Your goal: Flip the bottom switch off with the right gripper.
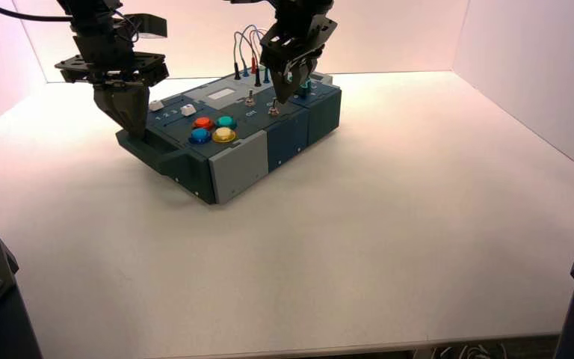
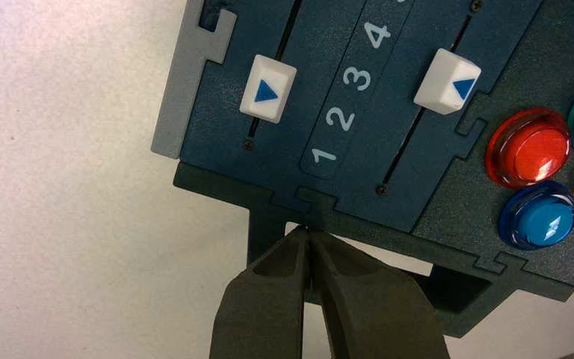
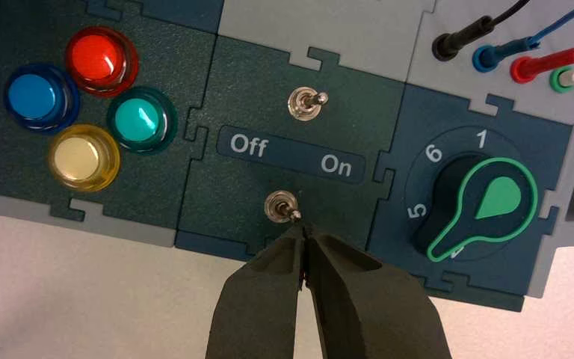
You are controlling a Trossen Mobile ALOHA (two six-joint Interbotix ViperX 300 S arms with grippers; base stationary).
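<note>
The bottom switch (image 3: 281, 207), a small silver toggle on a coppery-brown nut, sits below the "Off / On" label; its lever leans toward the On side. My right gripper (image 3: 303, 229) is shut and empty, its tips right beside the lever's end. In the high view the right gripper (image 1: 283, 95) hangs over the switch (image 1: 273, 110). The twin toggle (image 3: 304, 102) with the paler base stands above the label, also leaning toward On. My left gripper (image 2: 309, 232) is shut and empty at the box's handle edge, also shown in the high view (image 1: 133, 129).
Red (image 3: 100, 60), blue (image 3: 34, 96), teal (image 3: 139, 120) and yellow (image 3: 81, 156) buttons lie beside the switches. A black knob with a green pointer (image 3: 486, 209) is on the other side. Plugged wires (image 3: 523, 56) rise behind. Two white sliders (image 2: 267, 88) are near the left gripper.
</note>
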